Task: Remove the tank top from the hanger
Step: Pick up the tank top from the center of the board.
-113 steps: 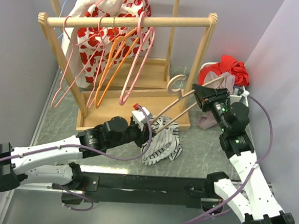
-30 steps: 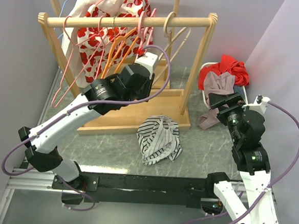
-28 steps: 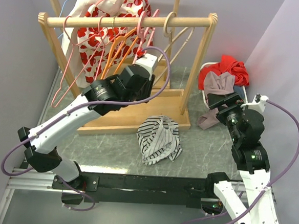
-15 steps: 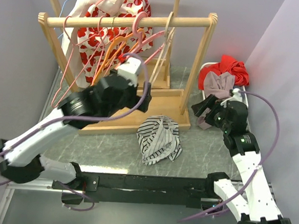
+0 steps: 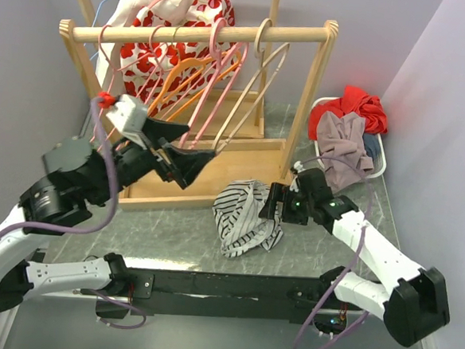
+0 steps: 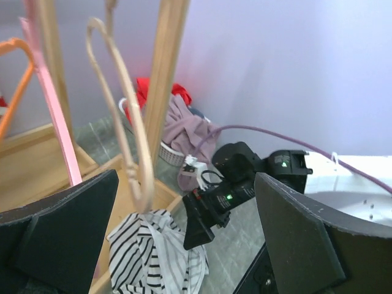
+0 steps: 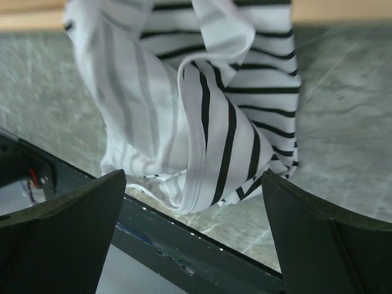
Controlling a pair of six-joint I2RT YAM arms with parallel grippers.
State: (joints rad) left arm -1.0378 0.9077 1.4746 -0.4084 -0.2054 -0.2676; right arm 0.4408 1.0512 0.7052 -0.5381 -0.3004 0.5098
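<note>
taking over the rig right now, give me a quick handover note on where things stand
Left gripper: open, empty, raised in front of the rack.
Right gripper: open, low at the right edge of the striped tank top; contact unclear.
Tank top: crumpled on the table, off the hanger.
Pale hanger: bare, hooked on the rack's rail.
Done: the removal. Left: probably gripping or adjusting the tank top with the right gripper.
</note>
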